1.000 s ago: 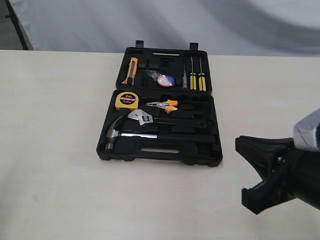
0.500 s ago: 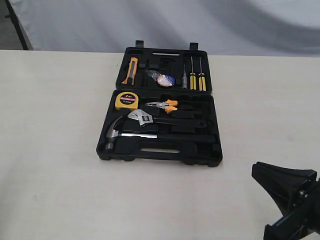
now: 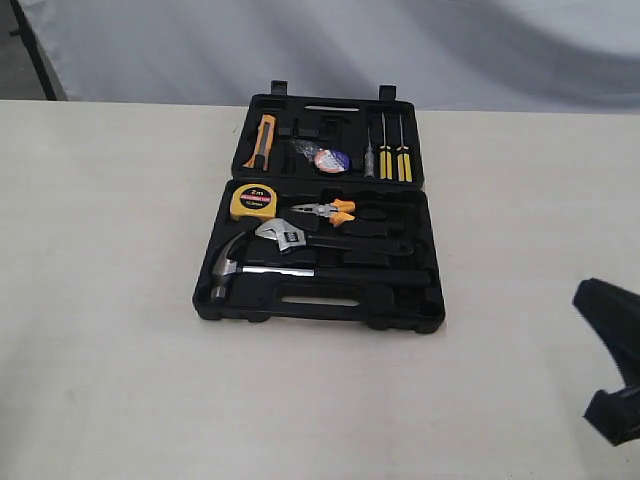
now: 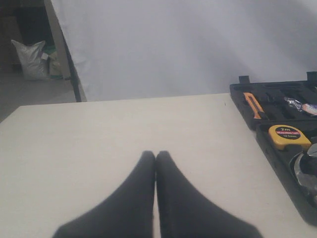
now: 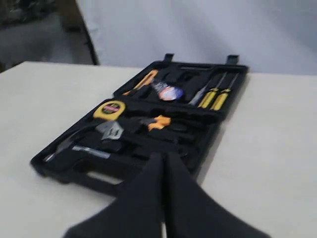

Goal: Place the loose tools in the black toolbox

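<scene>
Tools are all lying inside the black toolbox [image 3: 400, 312], which is sitting open and flat on the bench [image 3: 100, 300]. In the half with the slot handle, the claw hammer [image 3: 236, 266] is resting in its recess alongside the handle slot, with its steel head toward the toolbox's left end. The adjustable wrench [image 3: 286, 237] is lying just beyond the hammer, toward the hinge. The yellow tape measure [image 3: 254, 201] and orange-handled pliers [image 3: 328, 210] are sitting side by side next to the hinge. In the other half, the small tape roll [image 3: 328, 158] in its clear wrapper is lying near the middle, between an orange knife [image 3: 264, 138] at the left end and three screwdrivers [image 3: 391, 160] at the right end.

Your right hand [image 5: 162, 156] is hanging clenched, its fingertips pressing together with nothing between them. It is on the handle side of the toolbox and well clear of it, and you are seeing only part of it at the edge of the exterior view. Your left hand [image 4: 155, 154] is clenched too, gripping nothing. It is hovering over bare bench well apart from the toolbox, off the end where the knife and tape measure are lying.
</scene>
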